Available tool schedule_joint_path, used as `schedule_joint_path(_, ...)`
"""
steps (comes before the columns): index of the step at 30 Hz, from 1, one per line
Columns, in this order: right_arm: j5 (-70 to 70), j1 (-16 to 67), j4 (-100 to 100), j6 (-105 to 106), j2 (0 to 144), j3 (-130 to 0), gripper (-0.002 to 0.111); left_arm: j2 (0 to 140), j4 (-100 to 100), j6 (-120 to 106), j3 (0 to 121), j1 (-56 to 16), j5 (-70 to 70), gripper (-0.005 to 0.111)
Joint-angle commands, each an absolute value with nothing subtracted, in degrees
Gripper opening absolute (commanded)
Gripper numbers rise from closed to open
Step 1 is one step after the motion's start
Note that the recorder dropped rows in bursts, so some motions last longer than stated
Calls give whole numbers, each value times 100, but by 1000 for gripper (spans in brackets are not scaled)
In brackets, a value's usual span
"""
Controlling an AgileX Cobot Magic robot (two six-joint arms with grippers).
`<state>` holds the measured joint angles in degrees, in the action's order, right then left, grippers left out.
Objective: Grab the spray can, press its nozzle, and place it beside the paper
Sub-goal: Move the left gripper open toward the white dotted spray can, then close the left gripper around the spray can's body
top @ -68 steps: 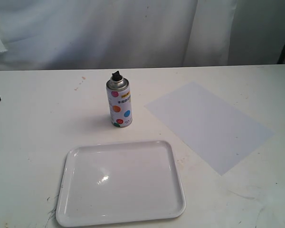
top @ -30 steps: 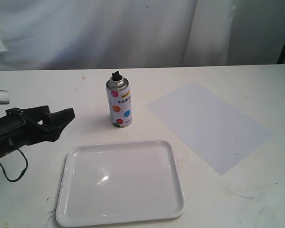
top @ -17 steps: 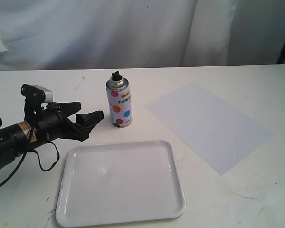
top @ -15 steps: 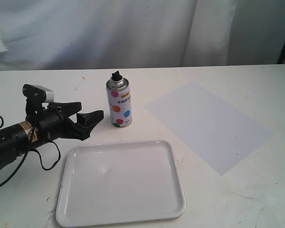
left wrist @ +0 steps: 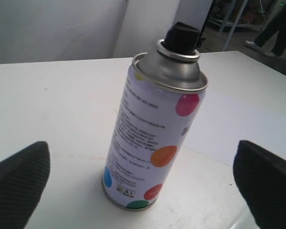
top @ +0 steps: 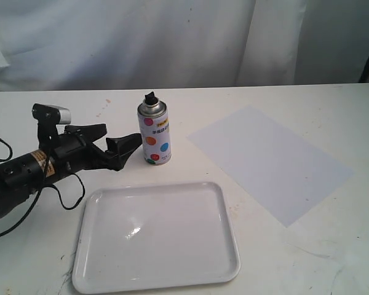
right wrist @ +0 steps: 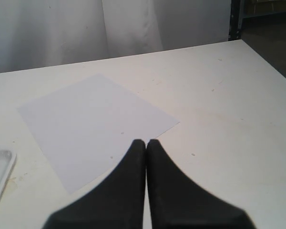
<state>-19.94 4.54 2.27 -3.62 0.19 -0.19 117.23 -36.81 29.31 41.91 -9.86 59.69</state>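
Left of the paper (top: 270,161) and just beyond the tray's (top: 154,186) far rim, the spray can (top: 154,134) stands upright, long axis vertical, nozzle (top: 150,97) on top. Just to its left, level with its body, the left gripper (top: 122,133) points at it, jaws wide apart, touching nothing. Over on the paper's side, the right gripper (right wrist: 146,143) has its jaws pressed together, so the left arm is nearer.

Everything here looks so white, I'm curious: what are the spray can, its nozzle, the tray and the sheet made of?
The spray can looks metal: shiny silver dome, glossy printed body. The nozzle is matte black, probably plastic. The tray is glossy white with a bright highlight, likely plastic. The sheet is thin, flat, matte: apparently paper.
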Motion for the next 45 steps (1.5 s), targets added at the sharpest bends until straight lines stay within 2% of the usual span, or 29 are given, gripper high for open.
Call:
schedule_joint_path(1, -1975, 448, 235, -387, 0, 0, 0, 11746, -3678, 2702, 4404, -1091, 5837, 100)
schedule_joint_path(45, -1975, 448, 235, -449, 0, 0, 0, 13611, -4078, 2694, 6671, -1562, 6002, 99)
